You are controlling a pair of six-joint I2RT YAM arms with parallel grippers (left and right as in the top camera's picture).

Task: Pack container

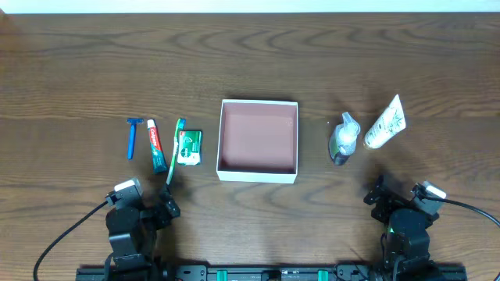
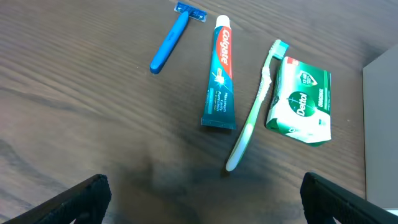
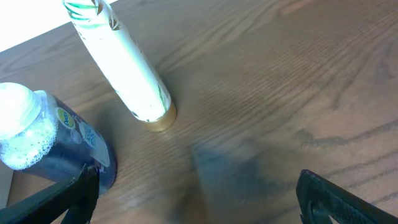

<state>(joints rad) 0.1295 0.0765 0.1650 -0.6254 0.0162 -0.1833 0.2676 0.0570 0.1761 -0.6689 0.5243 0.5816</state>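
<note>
The container, a white square box with a pink-brown inside, stands empty at the table's middle. Left of it lie a blue razor, a toothpaste tube, a green toothbrush and a green soap pack; all show in the left wrist view. Right of it lie a dark bottle and a white tube, also in the right wrist view. My left gripper is open, near the front edge. My right gripper is open, near the bottle.
The container's white wall shows at the right edge of the left wrist view. Both arm bases sit at the table's front edge, with cables running off to the sides.
</note>
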